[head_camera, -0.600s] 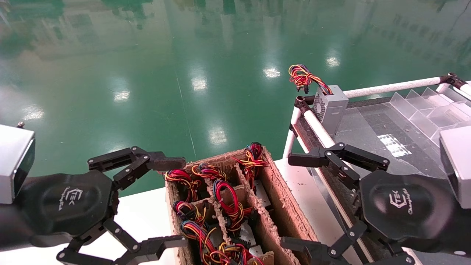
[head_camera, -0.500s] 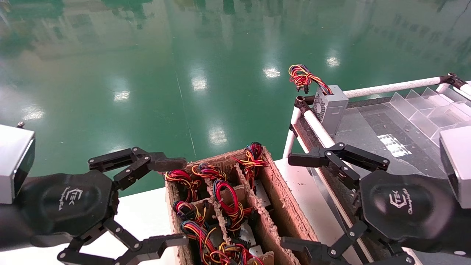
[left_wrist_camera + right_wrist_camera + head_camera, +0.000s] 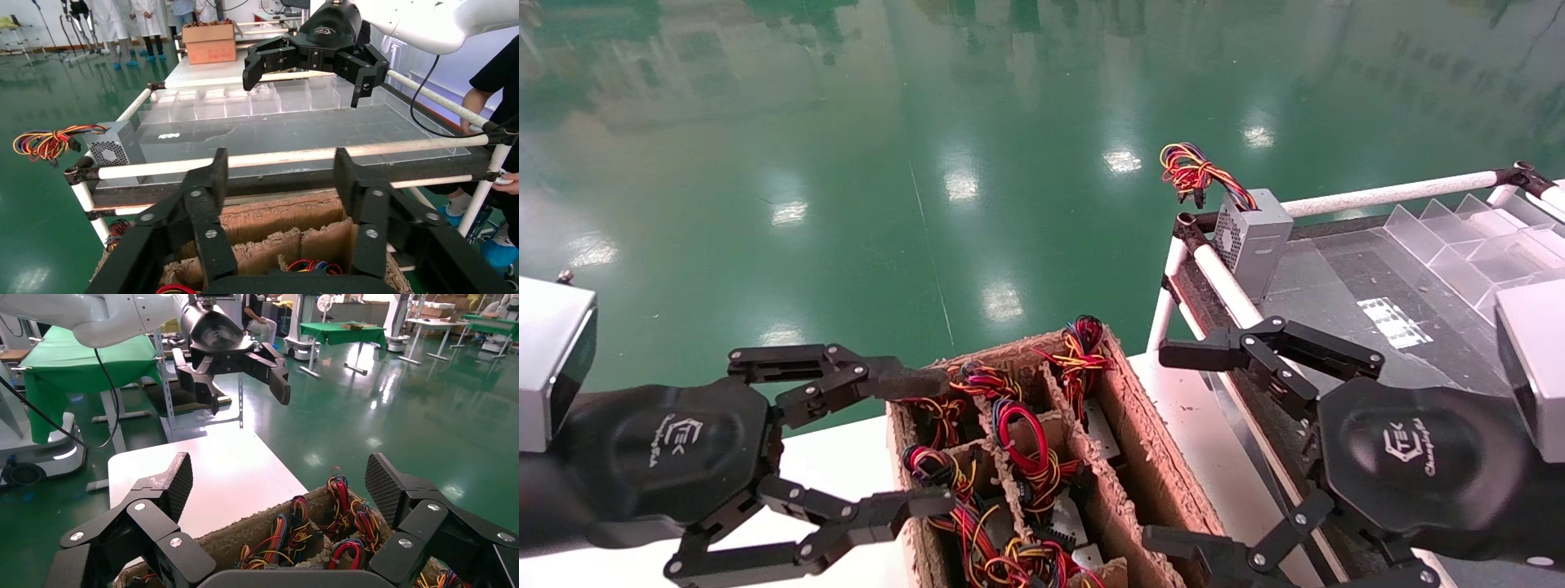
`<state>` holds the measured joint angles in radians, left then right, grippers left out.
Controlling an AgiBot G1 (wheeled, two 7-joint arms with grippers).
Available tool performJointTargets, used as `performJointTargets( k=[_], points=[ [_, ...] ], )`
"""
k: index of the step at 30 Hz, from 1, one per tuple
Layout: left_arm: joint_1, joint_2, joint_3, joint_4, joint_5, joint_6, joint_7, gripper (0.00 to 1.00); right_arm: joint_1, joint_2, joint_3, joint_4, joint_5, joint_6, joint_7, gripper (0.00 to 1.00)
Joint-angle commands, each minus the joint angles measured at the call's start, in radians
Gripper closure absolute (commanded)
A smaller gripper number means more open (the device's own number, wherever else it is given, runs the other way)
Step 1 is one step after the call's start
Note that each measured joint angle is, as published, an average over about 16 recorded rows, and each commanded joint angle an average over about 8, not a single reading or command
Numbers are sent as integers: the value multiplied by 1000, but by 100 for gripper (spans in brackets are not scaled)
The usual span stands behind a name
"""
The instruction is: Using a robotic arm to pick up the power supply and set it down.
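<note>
Head view: left pincer hangs at the left edge of the cardboard crate, fingers apart, one tip over the near-left cells, the other at the crate's wall. Right pincer sits at the crate's right side, fingers spread wide, holding nothing.

Crate is split into cells by pulp dividers; most cells hold a power supply standing on end, wire bundles of red, yellow and black poking up. Metal bodies mostly hidden below the wires.

One grey unit with blue-purple strands already stands on the railed bench to the right, well apart from both pincers.

Step judged: approach, nothing grasped. Next move calls for lowering the left pincer into a cell, straddling one unit's body rather than its wires, then closing.
</note>
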<state>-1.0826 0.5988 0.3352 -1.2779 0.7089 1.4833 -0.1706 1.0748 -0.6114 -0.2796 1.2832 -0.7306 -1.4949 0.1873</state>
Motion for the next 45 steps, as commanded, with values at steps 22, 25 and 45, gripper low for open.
performJointTargets(
  k=[22,25,45],
  points=[
    [0,0,0,0,0,0,0,95,0,0,0,0,0,0,0,0],
    [0,0,0,0,0,0,0,58,0,0,0,0,0,0,0,0],
    [0,0,0,1,0,0,0,0,32,-33,-39,-22,-120,97,15,0]
  ],
)
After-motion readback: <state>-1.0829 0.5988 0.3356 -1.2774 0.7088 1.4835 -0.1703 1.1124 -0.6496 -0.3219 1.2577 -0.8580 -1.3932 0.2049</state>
